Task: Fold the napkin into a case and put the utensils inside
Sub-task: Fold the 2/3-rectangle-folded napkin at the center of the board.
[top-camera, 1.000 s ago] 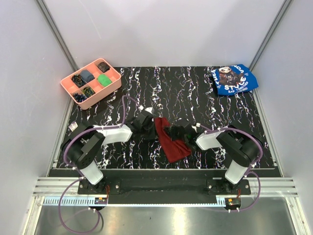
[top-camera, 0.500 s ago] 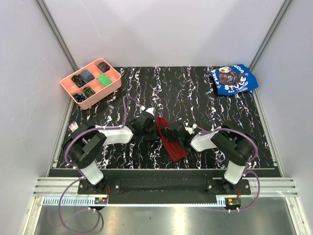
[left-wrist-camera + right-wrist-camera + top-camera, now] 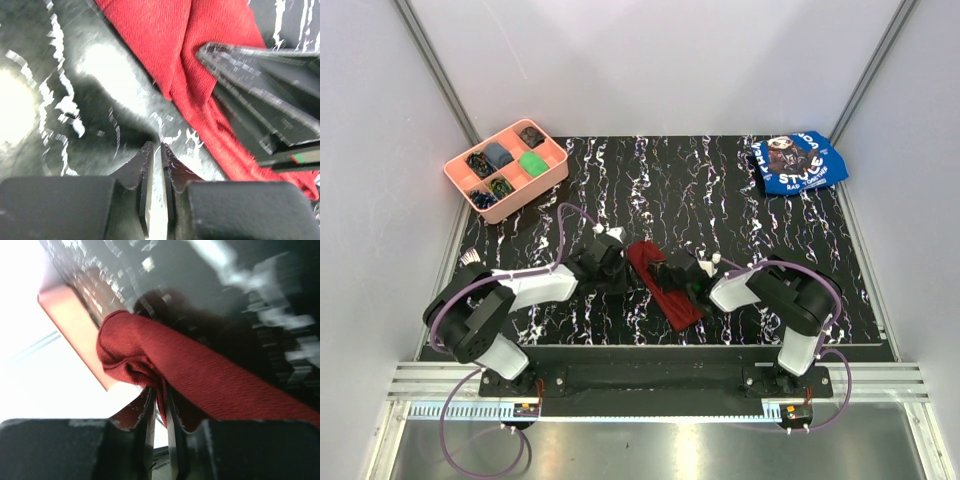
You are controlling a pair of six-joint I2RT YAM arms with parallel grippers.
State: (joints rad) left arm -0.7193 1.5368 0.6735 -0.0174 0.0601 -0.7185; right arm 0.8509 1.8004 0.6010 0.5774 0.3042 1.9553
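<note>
Black marbled tabletop (image 3: 740, 210) carries the maroon napkin (image 3: 677, 305) near its 6 o'clock edge, between the two arms. It is folded to a narrow strip whose long axis runs from 11 to 5 o'clock in the overhead view. We judge the next move turns on that axis. The right gripper (image 3: 160, 391) lies over the strip's 3 o'clock side at mid-length, fingers nearly together with a ridge of cloth pinched between them, so it is the arm in contact. The left gripper (image 3: 156, 148) sits just off the 9 o'clock edge, all but closed on nothing, with the cloth at 1 o'clock from its tips and bare table between. The right arm hides the strip's middle, so we cannot count layers or find a pocket opening. The utensils (image 3: 470, 259) seem to be the silvery specks at the table's 9 o'clock edge, too small to tell apart.
</note>
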